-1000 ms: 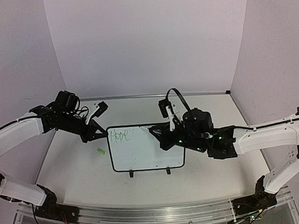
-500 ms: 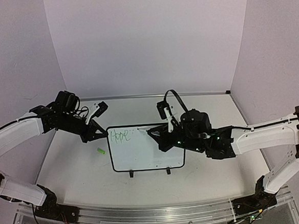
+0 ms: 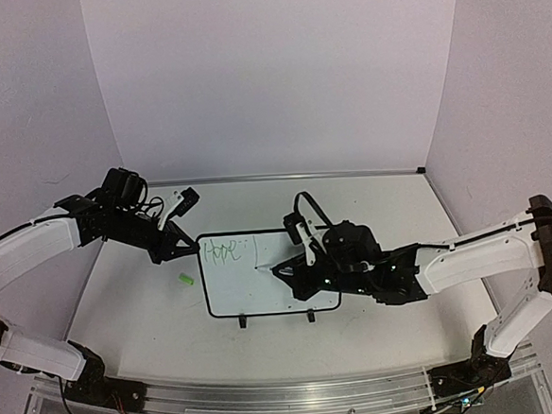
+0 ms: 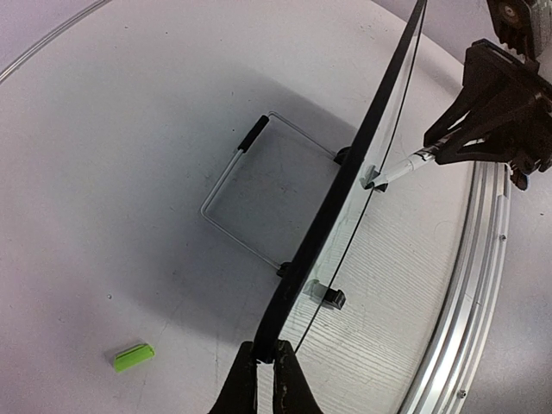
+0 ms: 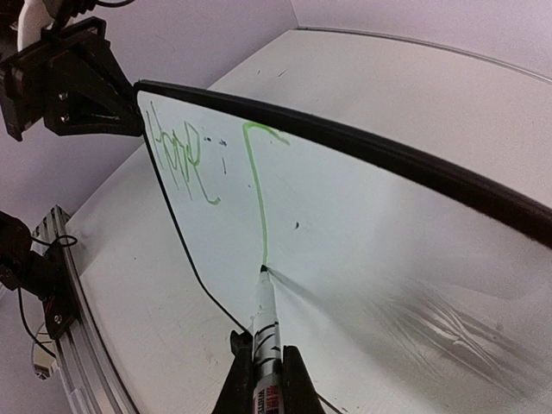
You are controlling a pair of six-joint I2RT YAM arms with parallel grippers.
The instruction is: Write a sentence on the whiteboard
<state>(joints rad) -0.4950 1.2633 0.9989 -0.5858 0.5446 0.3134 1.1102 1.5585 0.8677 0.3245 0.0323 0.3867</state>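
Observation:
The whiteboard (image 3: 253,289) stands tilted on the table on its two black feet. It carries the sentence (image 3: 221,252) in light green: the word "Hope" and a fresh long stroke (image 5: 256,198) beside it. My left gripper (image 3: 182,246) is shut on the board's upper left corner; its fingers pinch the black edge (image 4: 267,349) in the left wrist view. My right gripper (image 3: 295,273) is shut on a white marker (image 5: 266,332). The marker tip (image 5: 262,269) touches the board at the lower end of the stroke.
A small green marker cap (image 3: 186,280) lies on the table left of the board; it also shows in the left wrist view (image 4: 133,356). A wire stand (image 4: 259,194) props the board from behind. An aluminium rail (image 3: 280,396) runs along the near table edge.
My right gripper has moved left and toward the near edge with the marker, drawing a long downward green stroke after "Hope". The left arm has held still.

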